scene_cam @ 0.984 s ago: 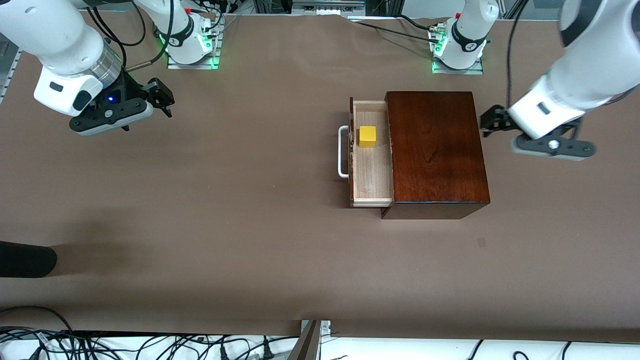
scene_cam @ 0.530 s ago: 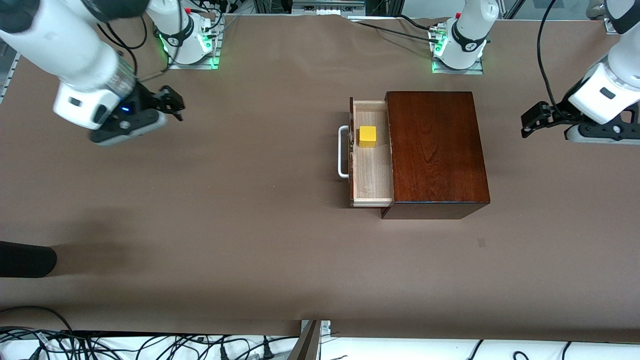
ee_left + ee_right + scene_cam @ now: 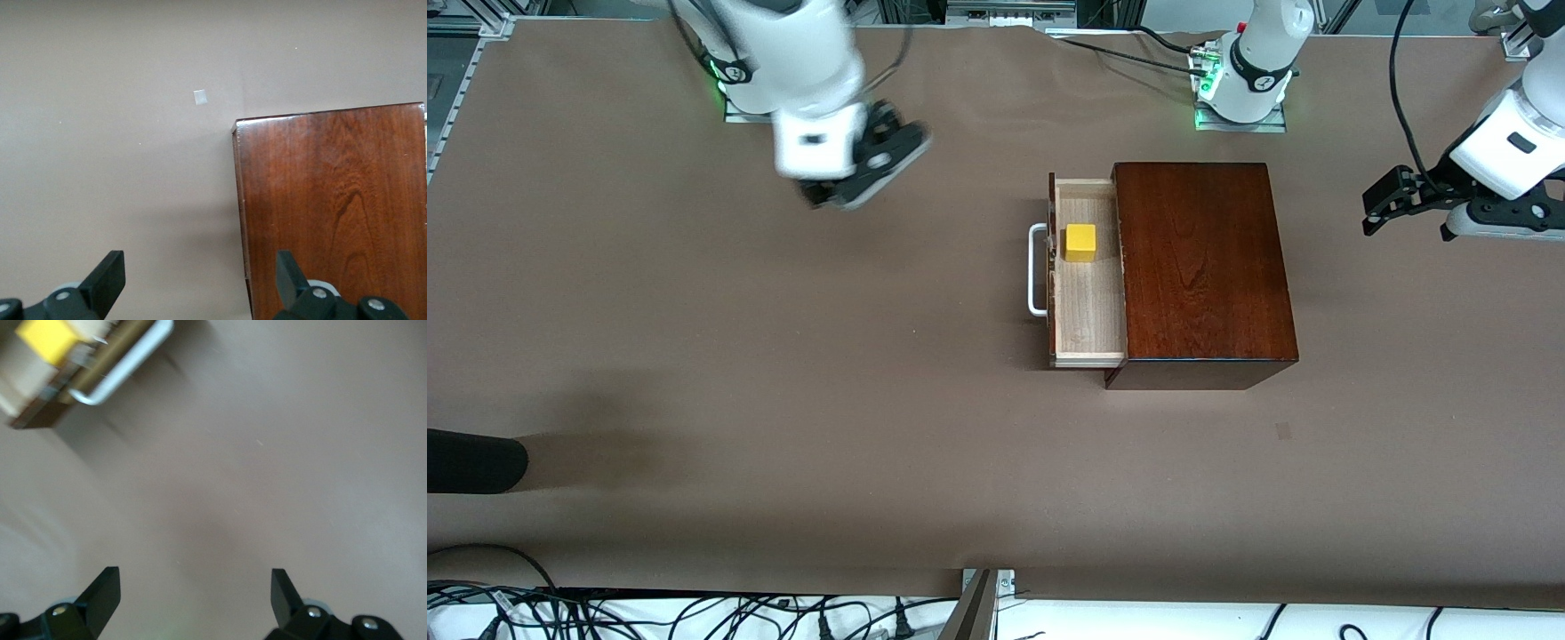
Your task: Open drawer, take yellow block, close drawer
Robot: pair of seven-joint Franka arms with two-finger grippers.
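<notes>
The drawer [image 3: 1087, 302] stands pulled out of the dark mahogany box [image 3: 1200, 267], its white handle [image 3: 1037, 269] facing the right arm's end of the table. The yellow block [image 3: 1080, 242] sits in the drawer close to its front. My right gripper [image 3: 827, 194] hangs open and empty over bare table between its base and the drawer. In the right wrist view, the right gripper [image 3: 193, 587] has the block [image 3: 47, 337] and handle [image 3: 123, 370] well ahead of it. My left gripper [image 3: 1380, 203] is open and empty, off the box toward the left arm's end; the left gripper [image 3: 199, 277] faces the box [image 3: 333, 200].
A dark rounded object [image 3: 471, 460] lies at the table's edge at the right arm's end. A small pale mark [image 3: 1282, 431] is on the brown table cover nearer the front camera than the box. Cables [image 3: 694, 613] run along the near edge.
The right arm has swung from its end of the table toward the drawer. The left gripper has drawn away from the box. Drawer and block have not moved.
</notes>
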